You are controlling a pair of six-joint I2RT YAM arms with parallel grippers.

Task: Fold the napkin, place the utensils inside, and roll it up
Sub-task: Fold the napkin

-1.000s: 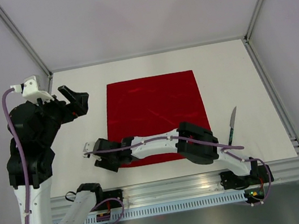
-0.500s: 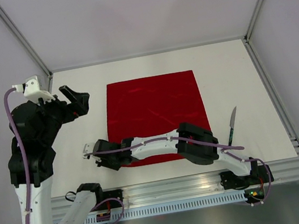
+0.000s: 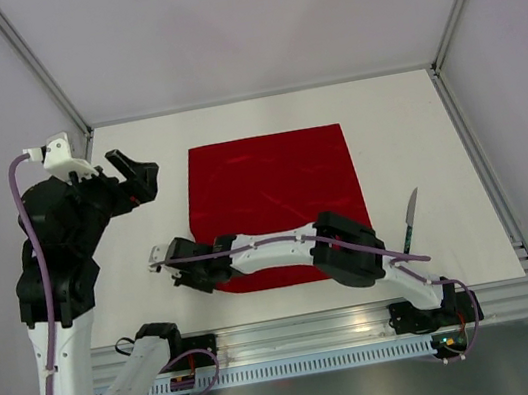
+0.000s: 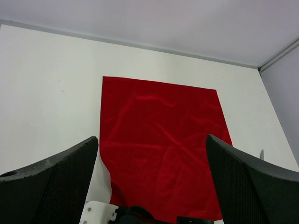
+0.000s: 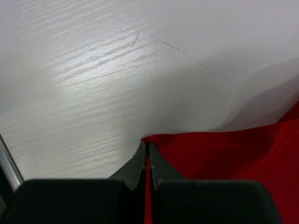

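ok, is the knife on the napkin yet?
No, the knife lies on the bare table, off to the right of the napkin and apart from its edge.

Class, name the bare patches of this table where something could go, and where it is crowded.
Free: the table strip between the napkin and the back wall, and the far right corner beyond the knife. Crowded: the near edge, where the right hand pinches the napkin's corner.
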